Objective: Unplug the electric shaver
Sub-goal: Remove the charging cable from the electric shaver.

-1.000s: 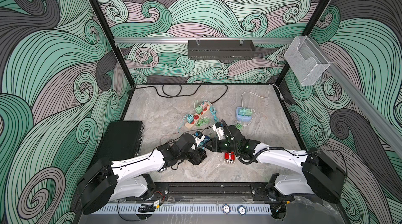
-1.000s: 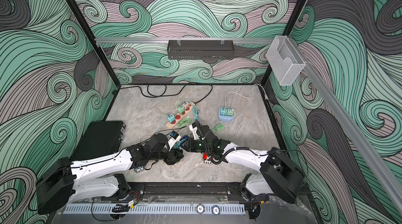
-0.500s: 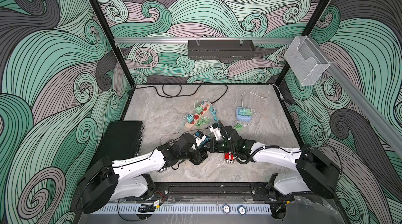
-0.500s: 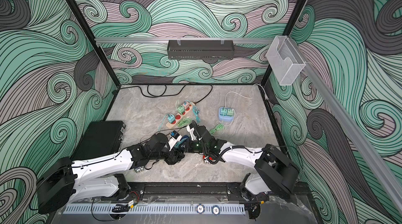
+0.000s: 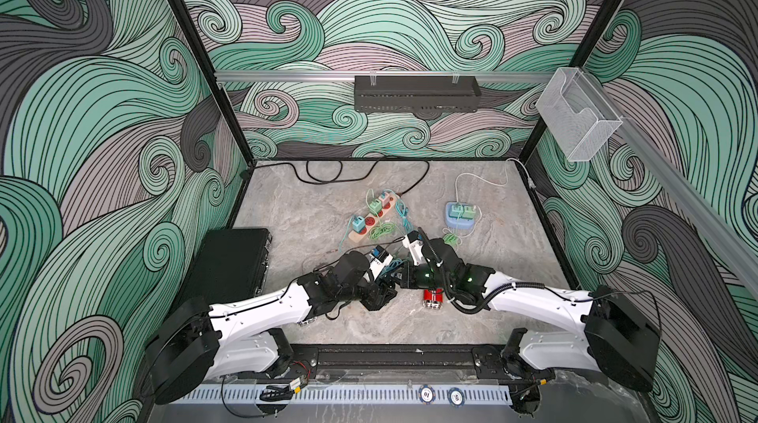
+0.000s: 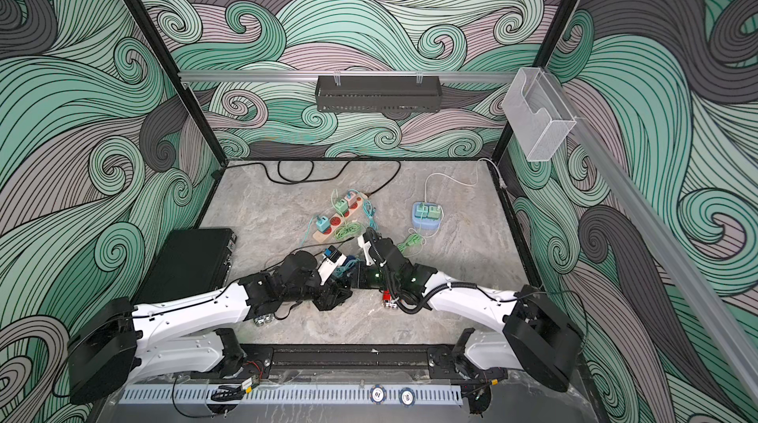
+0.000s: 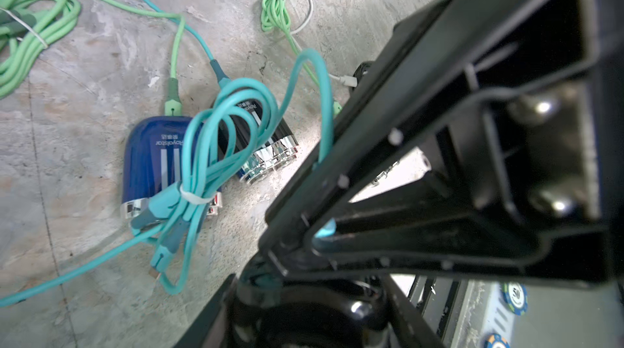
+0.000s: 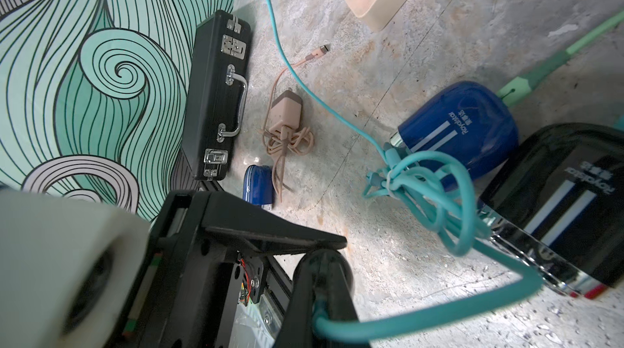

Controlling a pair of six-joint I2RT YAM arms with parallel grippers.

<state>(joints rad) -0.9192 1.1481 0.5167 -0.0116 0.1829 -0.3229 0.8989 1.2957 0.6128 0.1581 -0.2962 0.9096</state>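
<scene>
Centre, toward the near side, the left pincer (image 5: 382, 298) appears to grasp the glossy black rounded electric shaver (image 7: 304, 312); the right pincer (image 8: 317, 321) is clenched on its teal rubbery charging cable (image 8: 422, 316). The cable looks still plugged in, so pulling it free remains

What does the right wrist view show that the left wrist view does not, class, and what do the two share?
Only the right wrist view shows the black case, the pink charger with its knotted cord, and an end of the beige power strip. Only the left wrist view shows the poker chips and a white cable plug. Both show the blue shaver with a green lead in it, the black shaver beside it, and the teal cable, tied in a bundle over the blue one.
</scene>
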